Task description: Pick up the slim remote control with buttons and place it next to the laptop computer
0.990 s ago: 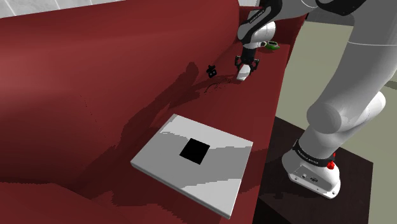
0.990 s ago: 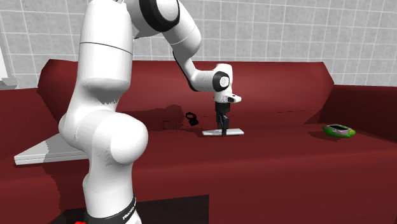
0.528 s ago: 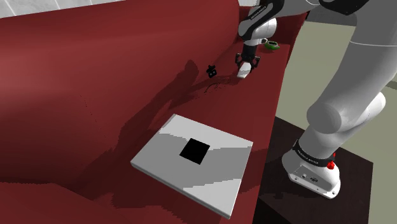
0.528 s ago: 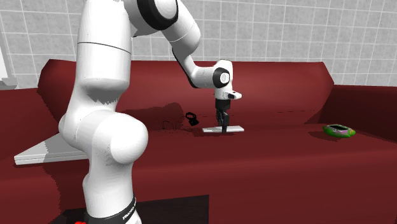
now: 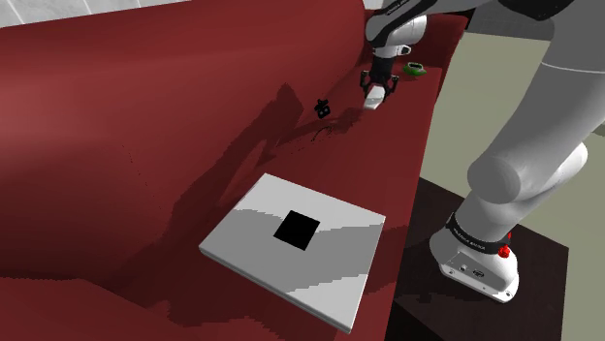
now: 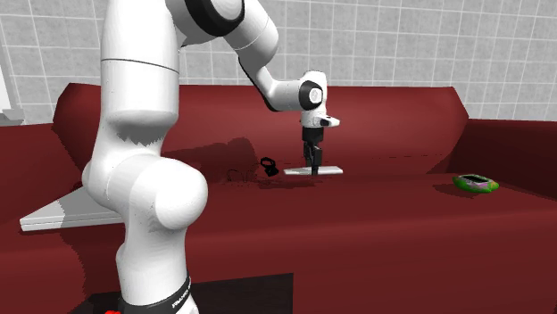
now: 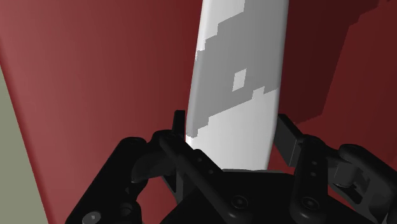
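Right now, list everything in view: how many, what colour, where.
remote: one, white-grey, clasped in the jaws
laptop: one, white-grey with black square, flat on the sofa near the stand
small object: one, black, on the sofa near the remote
rounded object: one, green, on the sofa, apart
sofa: one, dark red, under them all
tiled wall: one, pale grey, behind the sofa
stand: one, dark, under the arm
arm: one, white with dark joints, over the sofa
jaws: one pair, black, shut on the remote

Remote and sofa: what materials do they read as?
The slim flat grey-white remote: plain matte surface with blocky grey and white patches, no texture; its material cannot be told. The dark red sofa: even matte red, no weave or sheen; possibly cloth upholstery, but the look leaves it open.
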